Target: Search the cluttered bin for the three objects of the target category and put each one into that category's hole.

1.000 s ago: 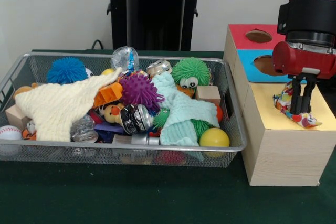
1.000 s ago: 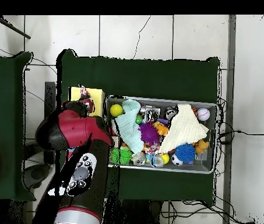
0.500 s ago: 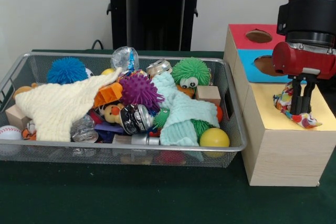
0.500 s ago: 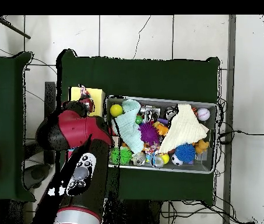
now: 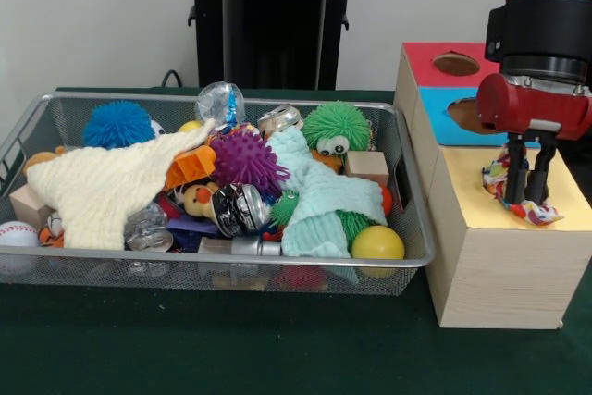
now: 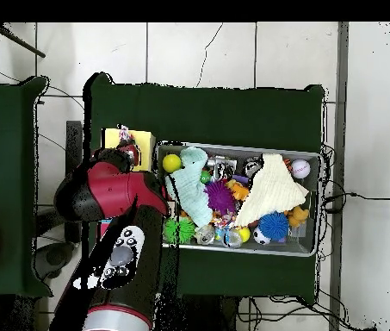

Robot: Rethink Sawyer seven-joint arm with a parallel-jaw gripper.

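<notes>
A crumpled wrapper [image 5: 500, 182], printed red, yellow, blue and white, lies on top of the yellow box [image 5: 462, 193] at the right; the overhead view shows it [image 6: 126, 134] at the box's far end. My gripper [image 5: 527, 203] hangs at a slant over it, with the fingers [image 5: 514, 173] slightly apart on either side of the wad and their tips at the box top. The wire mesh bin [image 5: 231, 264] stands to the left, full of clutter. I see no other wrapper clearly in it. The yellow box's hole is hidden.
A red box [image 5: 430, 62] and a blue box [image 5: 442, 108], each with a hole, stand behind the yellow one. The bin holds two cloths [image 5: 102, 187], spiky balls [image 5: 245, 159], cans [image 5: 236, 208], a yellow ball [image 5: 377, 243] and a baseball [image 5: 17, 233].
The gripper's fingers have parted and the arm has stayed at the same height. The wrapper now rests loose on the yellow box instead of being pinched.
</notes>
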